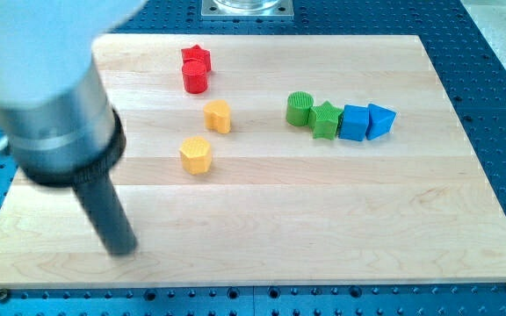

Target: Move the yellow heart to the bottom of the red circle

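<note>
The yellow heart lies on the wooden board, just below and slightly right of the red circle; a small gap separates them. A red star touches the red circle's top side. My tip rests on the board at the lower left, well below and left of the yellow heart and touching no block. The blurred arm body fills the view's upper left corner.
A yellow hexagon sits below and left of the heart. To the right stand a green circle, green star, blue cube and blue triangle in a row. A metal base shows at the top edge.
</note>
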Controlling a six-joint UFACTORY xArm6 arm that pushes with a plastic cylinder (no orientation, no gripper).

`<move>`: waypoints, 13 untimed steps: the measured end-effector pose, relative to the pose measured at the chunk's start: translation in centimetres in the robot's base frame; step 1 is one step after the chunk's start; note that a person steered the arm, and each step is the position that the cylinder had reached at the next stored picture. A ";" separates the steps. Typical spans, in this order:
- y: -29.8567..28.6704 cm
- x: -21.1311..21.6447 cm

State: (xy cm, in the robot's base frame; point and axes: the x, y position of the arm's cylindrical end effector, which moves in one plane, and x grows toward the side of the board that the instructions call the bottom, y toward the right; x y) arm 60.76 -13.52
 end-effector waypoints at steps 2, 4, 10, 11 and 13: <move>10.2 -2.6; 10.8 -16.5; 13.9 -21.7; 17.4 -25.0; 13.7 -26.0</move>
State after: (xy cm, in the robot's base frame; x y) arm 34.79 0.14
